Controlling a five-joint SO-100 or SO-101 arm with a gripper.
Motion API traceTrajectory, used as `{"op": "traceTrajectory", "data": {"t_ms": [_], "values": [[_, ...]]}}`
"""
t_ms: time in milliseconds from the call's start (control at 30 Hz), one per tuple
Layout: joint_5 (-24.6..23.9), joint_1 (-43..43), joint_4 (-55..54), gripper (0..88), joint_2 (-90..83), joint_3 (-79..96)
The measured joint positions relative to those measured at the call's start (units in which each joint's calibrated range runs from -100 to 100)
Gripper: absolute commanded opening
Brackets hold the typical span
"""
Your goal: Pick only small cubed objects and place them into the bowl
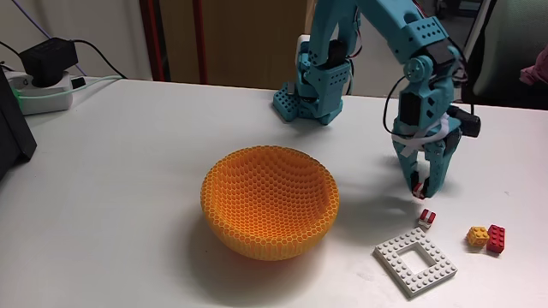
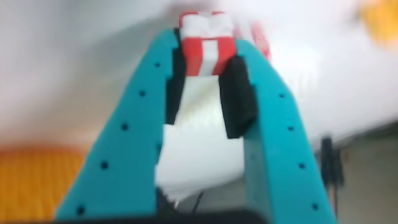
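My teal gripper [image 1: 420, 190] is shut on a small red-and-white striped cube [image 2: 209, 55], held between its black pads [image 2: 236, 93] a little above the table. A second red-and-white cube [image 1: 425, 218] lies on the table just below the gripper, and in the wrist view it shows blurred behind the held one [image 2: 260, 36]. The yellow-orange studded cube [image 1: 477, 236] sits at the right, touching a red brick. The big orange honeycomb bowl [image 1: 270, 201] stands left of the gripper, and its edge [image 2: 31, 180] shows at the bottom left of the wrist view.
A flat white studded frame plate [image 1: 415, 261] lies near the front edge, between the bowl and the longer red brick [image 1: 496, 239]. The arm's base [image 1: 308, 94] stands at the back. A power strip with cables [image 1: 38, 85] sits at the far left.
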Motion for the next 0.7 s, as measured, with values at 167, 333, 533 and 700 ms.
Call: {"op": "traceTrajectory", "data": {"t_ms": [167, 333, 533, 700], "values": [[1.0, 10.9, 9.2, 4.8, -22.7, -1.1], [3.6, 30.1, 11.8, 6.3, -31.9, -3.9], [4.4, 45.5, 7.3, 7.6, -27.6, -3.2], [3.1, 50.8, 6.0, 12.1, -17.1, -3.3]]}}
